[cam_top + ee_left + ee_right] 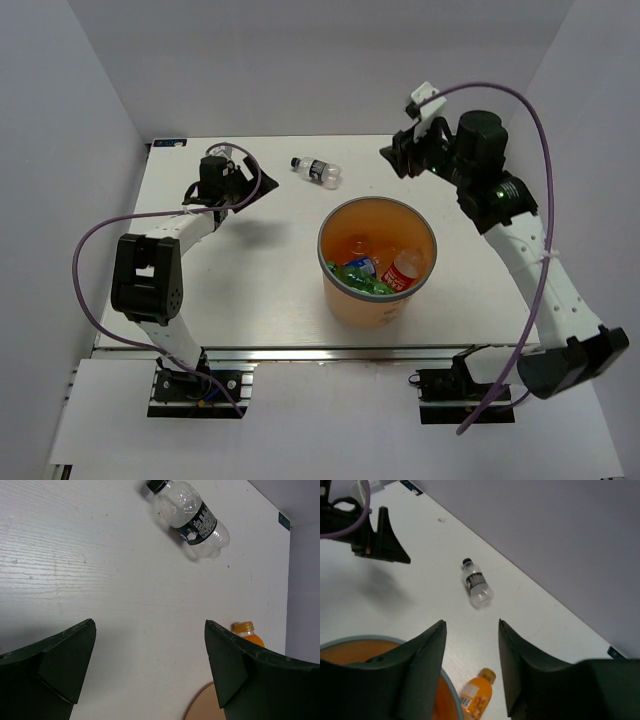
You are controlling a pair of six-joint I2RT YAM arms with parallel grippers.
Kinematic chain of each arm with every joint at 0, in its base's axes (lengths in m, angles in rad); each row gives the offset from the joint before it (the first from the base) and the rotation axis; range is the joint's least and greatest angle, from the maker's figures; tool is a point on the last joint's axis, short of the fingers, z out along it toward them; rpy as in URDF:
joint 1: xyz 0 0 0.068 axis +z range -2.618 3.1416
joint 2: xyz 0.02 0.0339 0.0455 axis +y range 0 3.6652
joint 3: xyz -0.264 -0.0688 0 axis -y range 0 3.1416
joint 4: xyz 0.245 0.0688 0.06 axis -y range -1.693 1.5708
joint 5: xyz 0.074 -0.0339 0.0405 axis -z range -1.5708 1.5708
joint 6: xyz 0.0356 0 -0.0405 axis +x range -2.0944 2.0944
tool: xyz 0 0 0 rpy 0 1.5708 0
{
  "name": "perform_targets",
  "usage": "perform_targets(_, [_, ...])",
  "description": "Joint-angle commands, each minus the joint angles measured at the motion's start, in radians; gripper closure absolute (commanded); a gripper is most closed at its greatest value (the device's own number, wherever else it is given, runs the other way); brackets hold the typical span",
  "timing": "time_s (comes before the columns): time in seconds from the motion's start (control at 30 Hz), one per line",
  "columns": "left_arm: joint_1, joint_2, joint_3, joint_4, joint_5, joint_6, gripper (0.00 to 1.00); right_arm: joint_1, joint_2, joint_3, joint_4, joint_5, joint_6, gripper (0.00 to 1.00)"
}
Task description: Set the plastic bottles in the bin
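Observation:
A clear bottle with a dark label and black cap lies on the white table at the back; it also shows in the left wrist view and the right wrist view. An orange bottle lies beside the bin's far side, its cap showing in the left wrist view; it is hidden in the top view. The orange bin holds green, red-labelled and blue-labelled bottles. My left gripper is open and empty, left of the clear bottle. My right gripper is open and empty, raised behind the bin.
The table's back edge meets the grey wall just behind the clear bottle. The bin's grey rim sits under my right gripper's left finger. My left gripper hangs over bare table.

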Motion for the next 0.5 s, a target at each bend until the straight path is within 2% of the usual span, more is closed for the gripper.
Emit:
perform_targets(0.0, [0.006,-0.052,0.016,-0.016,0.016,-0.011,0.02,-0.005,-0.083,-0.099,0.087,0.078,0.061,0.45])
perform_targets(0.07, [0.005,-0.054,0.016,-0.021,0.024,-0.014,0.02,-0.005,-0.109,-0.128,0.106,0.158,0.089,0.28])
perform_targets(0.1, [0.005,-0.060,0.010,-0.018,0.025,-0.017,0.02,-0.005,-0.107,-0.126,0.098,0.242,0.095,0.11])
perform_targets(0.2, [0.005,-0.072,-0.007,-0.015,0.021,-0.011,0.02,-0.015,-0.051,-0.078,0.040,0.374,0.124,0.11])
perform_targets(0.33, [0.005,-0.080,-0.003,-0.056,0.002,0.010,0.02,-0.064,0.102,0.044,-0.063,0.422,0.176,0.11])
perform_targets(0.4, [0.005,-0.083,0.002,-0.059,0.004,0.023,0.02,-0.127,0.168,0.088,-0.086,0.399,0.221,0.11])
perform_targets(0.47, [0.005,-0.088,0.011,-0.107,-0.005,0.040,0.02,-0.185,0.201,0.097,-0.098,0.291,0.248,0.11])
